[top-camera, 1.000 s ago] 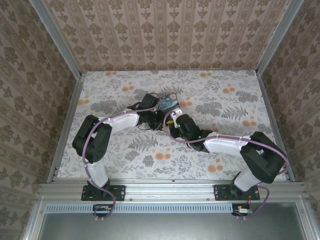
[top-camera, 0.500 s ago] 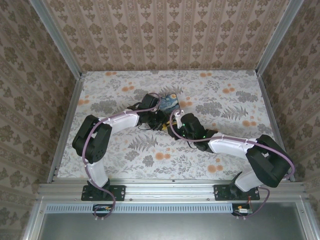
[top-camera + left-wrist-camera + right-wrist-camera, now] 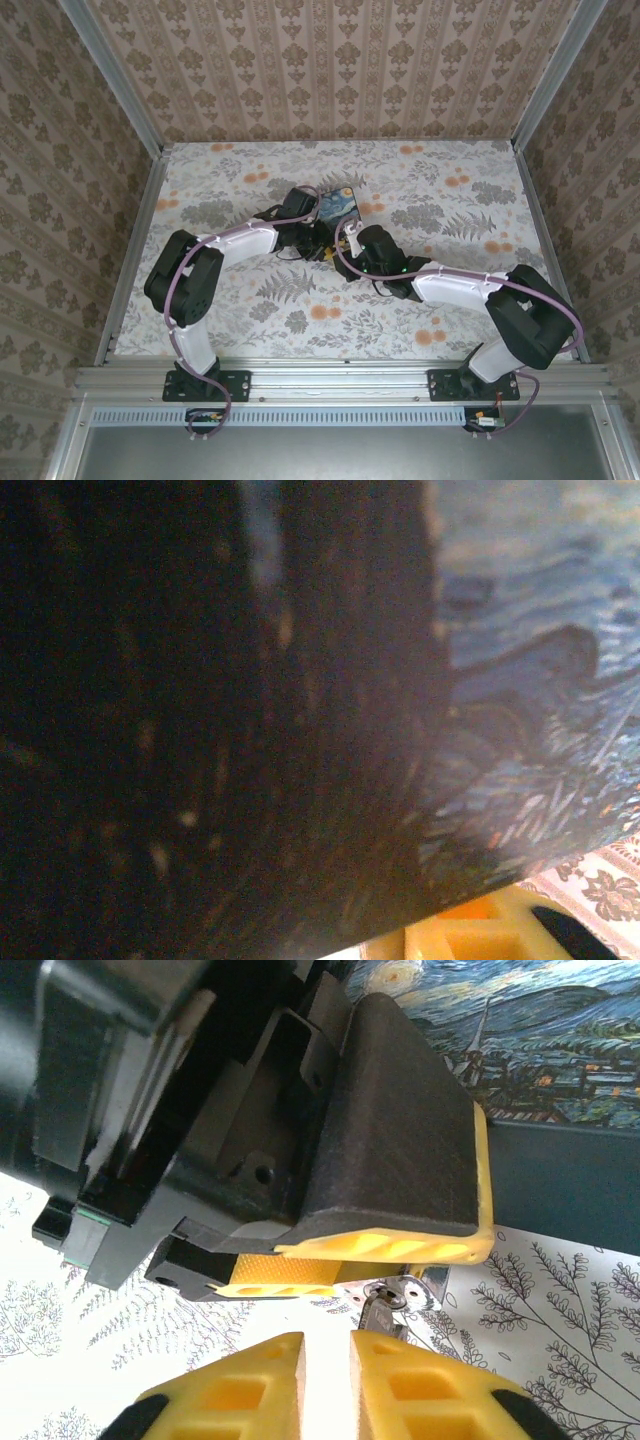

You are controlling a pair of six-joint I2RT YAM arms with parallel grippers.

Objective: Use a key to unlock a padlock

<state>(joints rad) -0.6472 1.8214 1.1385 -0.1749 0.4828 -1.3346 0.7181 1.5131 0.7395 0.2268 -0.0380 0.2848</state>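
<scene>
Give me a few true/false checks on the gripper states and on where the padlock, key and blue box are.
1. The right gripper is wide open. False: its fingers stand only a narrow gap apart.
2. The left gripper clamps the padlock. True.
3. The blue painted box sits by the arm bases. False: it lies mid-way across the table, just beyond both grippers.
4. The key hangs at the padlock, just ahead of the right gripper, not between its fingers. True.

Box [image 3: 560, 1040] blue swirl-painted; table [image 3: 450, 180] floral, grey-orange; right claw [image 3: 327, 1357] yellow; padlock [image 3: 425, 1283] silvery
</scene>
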